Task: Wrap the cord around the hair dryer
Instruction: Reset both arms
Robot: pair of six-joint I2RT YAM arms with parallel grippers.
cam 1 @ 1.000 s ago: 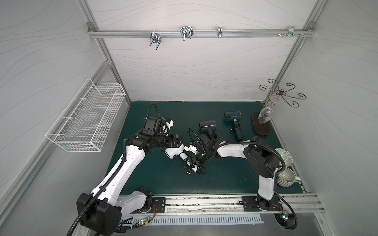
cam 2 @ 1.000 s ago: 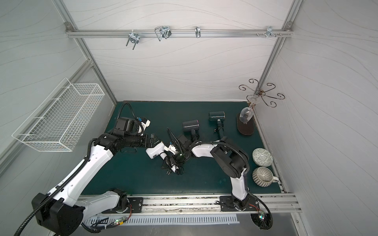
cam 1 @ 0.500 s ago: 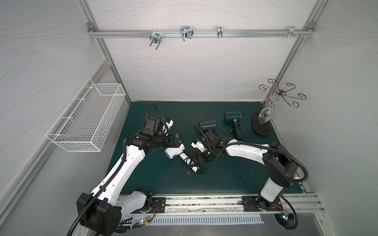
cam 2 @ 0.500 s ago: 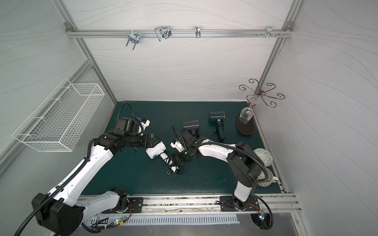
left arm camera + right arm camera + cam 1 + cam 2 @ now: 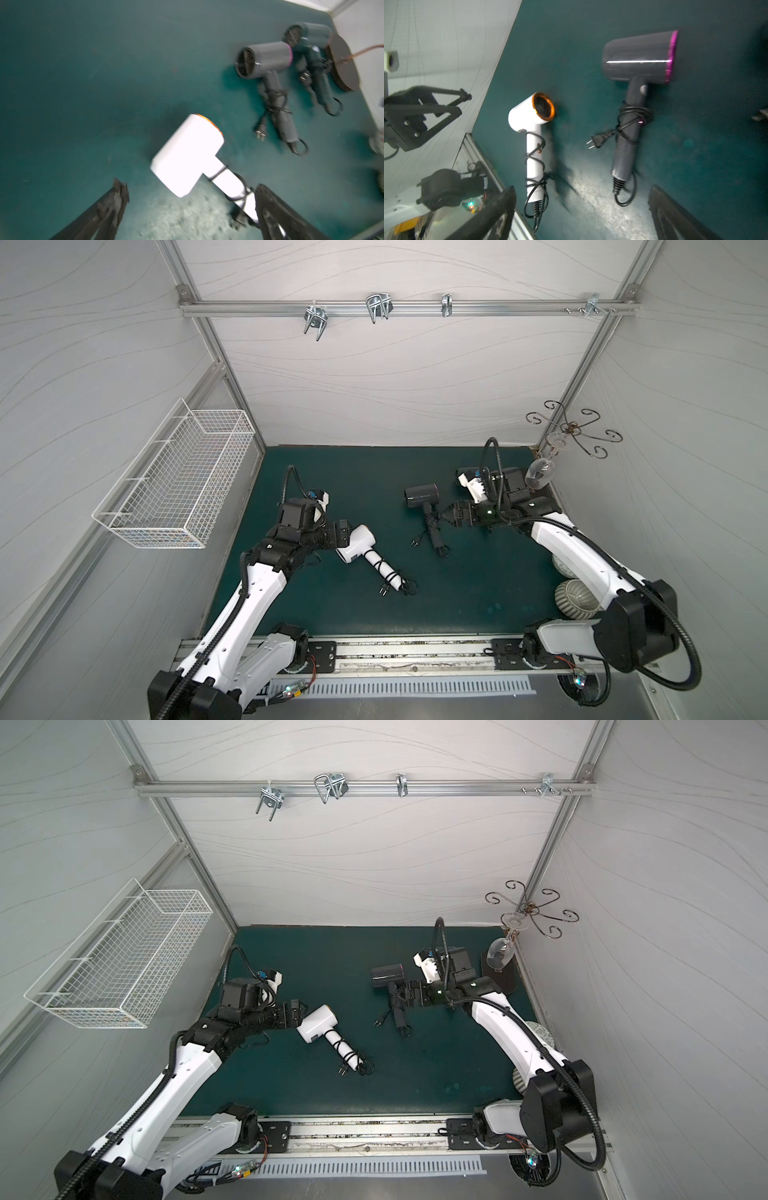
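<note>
In both top views the white hair dryer (image 5: 356, 546) lies on the green counter (image 5: 457, 597), toward its left side. Its black cord (image 5: 385, 569) is coiled round the handle, and the plug (image 5: 383, 591) rests on the counter by the handle's end. The left pincer (image 5: 343, 530) sits just beside the dryer's barrel, jaws spread wide and empty. The right pincer (image 5: 449, 516) is well apart from it, next to the handle of a grey hair dryer (image 5: 420, 497), and is likewise wide open with nothing in it.

The left wrist view is blurred. The white hair dryer (image 5: 187, 155) lies ahead of the left pincer (image 5: 191, 187), between its spread fingers; I cannot tell whether either finger touches it. Cord loops cross the handle.

In the right wrist view the right pincer (image 5: 581, 192) has the end of the grey hair dryer's handle and some cord in view between its fingers. Beyond it the white hair dryer (image 5: 529, 112) shows its cord (image 5: 534, 158) criss-crossing the handle, with the grey hair dryer (image 5: 639, 56) lying near it
</note>
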